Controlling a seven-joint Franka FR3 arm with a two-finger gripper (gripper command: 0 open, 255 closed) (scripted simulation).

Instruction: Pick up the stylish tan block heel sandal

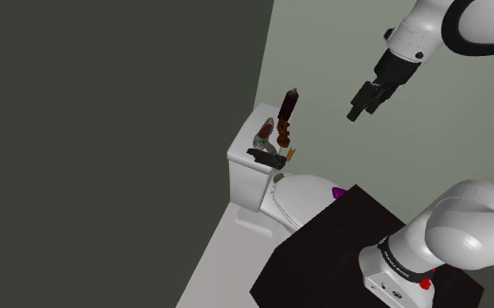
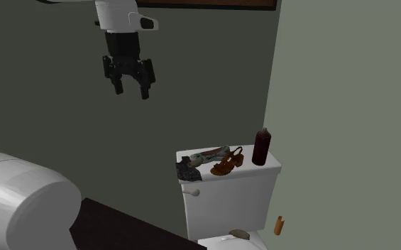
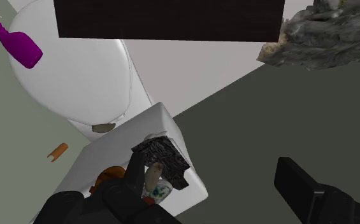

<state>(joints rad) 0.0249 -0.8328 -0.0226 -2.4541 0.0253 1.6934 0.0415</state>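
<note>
Hand (image 2: 131, 89) high and clear, fingers spread wide, holding nothing; sandal (image 2: 226, 163) untouched on the toilet tank (image 2: 227, 195).

Brown strappy sandal lies on the tank lid, just beside a dark bottle (image 2: 262, 147) at its heel end. A grey rocky lump (image 2: 186, 169) and a patterned object (image 2: 209, 154) sit toward its toe end. In the second exterior view, target sits well below the hand and off to that view's right. Long axis runs roughly along the lid's length, slightly slanted, heel nearer the bottle. Wrist view: sandal (image 3: 108, 175) peeks out past one finger, not in the gap between the two. Judgement: hand needs to shift over the lid and descend, fingers closing across the sandal's narrow width. Crowded neighbours leave little room.
</note>
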